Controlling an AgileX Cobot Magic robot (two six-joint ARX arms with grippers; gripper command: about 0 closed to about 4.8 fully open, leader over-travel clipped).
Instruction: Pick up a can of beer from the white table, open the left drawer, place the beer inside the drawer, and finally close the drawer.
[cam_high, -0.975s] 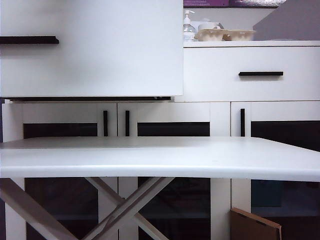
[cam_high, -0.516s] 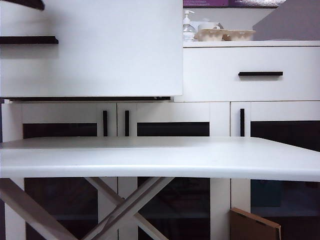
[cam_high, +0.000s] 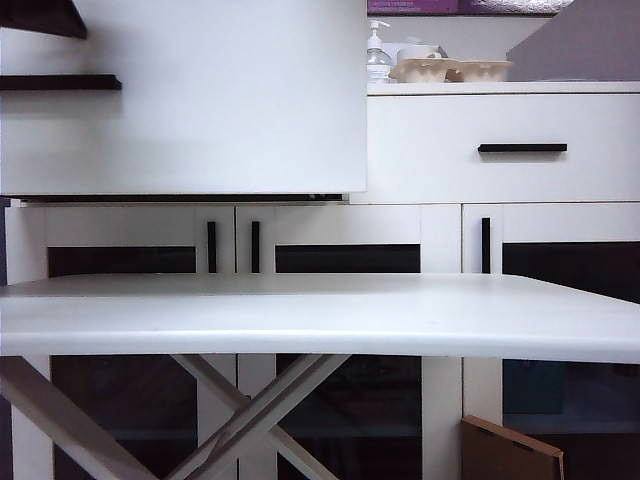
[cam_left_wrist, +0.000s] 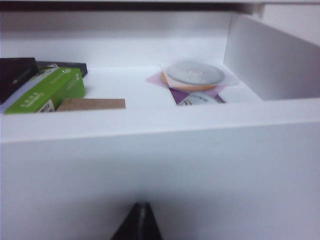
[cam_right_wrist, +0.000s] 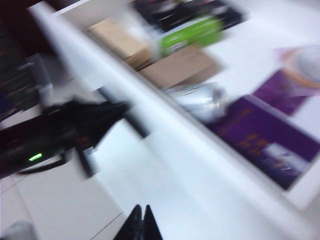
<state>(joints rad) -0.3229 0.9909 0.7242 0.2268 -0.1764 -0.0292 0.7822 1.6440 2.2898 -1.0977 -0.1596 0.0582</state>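
Observation:
The left drawer (cam_high: 220, 100) stands pulled out, its front with the black bar handle (cam_high: 60, 82) filling the upper left of the exterior view. The can of beer (cam_right_wrist: 200, 100) lies on its side inside the drawer beside a purple box (cam_right_wrist: 265, 140); only its silver end (cam_left_wrist: 199, 98) shows over the drawer front (cam_left_wrist: 160, 170). My left gripper (cam_left_wrist: 139, 212) is shut and empty, close before the drawer front. My right gripper (cam_right_wrist: 141, 215) is shut and empty above the drawer's front edge (cam_right_wrist: 165, 145). The white table (cam_high: 320, 315) has nothing on it.
The drawer also holds a green box (cam_left_wrist: 50, 90), a brown card (cam_left_wrist: 90, 104) and a disc (cam_left_wrist: 195, 74). A second drawer (cam_high: 520, 148) is closed at the right. A pump bottle (cam_high: 377, 55) and egg trays (cam_high: 450, 70) stand on the cabinet top.
A dark part of an arm has come into the top left corner of the exterior view and grown larger. The drawer stays pulled out.

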